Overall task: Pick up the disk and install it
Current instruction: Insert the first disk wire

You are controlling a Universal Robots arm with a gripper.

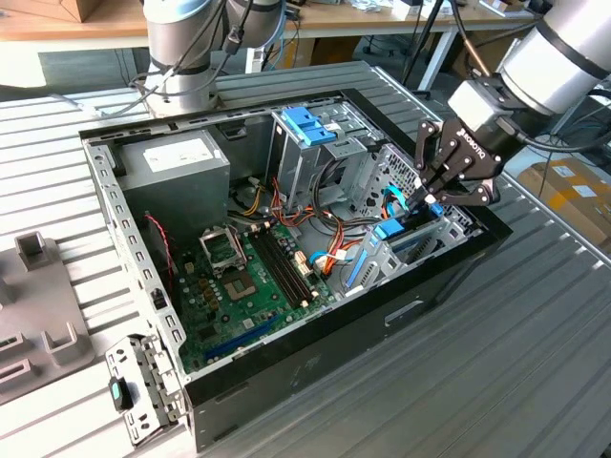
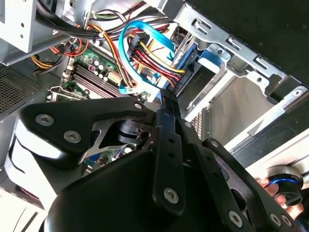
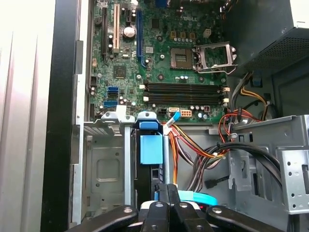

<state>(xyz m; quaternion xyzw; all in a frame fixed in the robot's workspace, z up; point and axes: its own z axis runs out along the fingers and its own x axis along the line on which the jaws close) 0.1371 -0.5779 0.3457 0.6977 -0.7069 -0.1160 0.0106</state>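
The disk [image 1: 389,230] stands on edge in a slot of the metal drive bay [image 1: 412,250] at the exterior view's right end of the open computer case. Its blue plastic rail shows on top. In the first wrist view the blue rail of the disk [image 3: 150,148] lies between the bay's metal walls, and in the second wrist view the disk [image 2: 212,56] sits deep in the bay. My gripper [image 1: 427,197] hangs just over the disk's outer end with its fingers pressed together. The shut gripper [image 3: 167,189] tips reach the disk's end; I cannot tell whether they touch. The gripper [image 2: 166,94] points into the bay.
A tall metal cage with a blue top [image 1: 307,124] stands behind the bay. Bundles of coloured cables [image 1: 334,250] run beside the disk. The motherboard [image 1: 253,277] and a grey power supply box [image 1: 174,164] lie further left. Grey fixtures [image 1: 38,315] sit outside the case.
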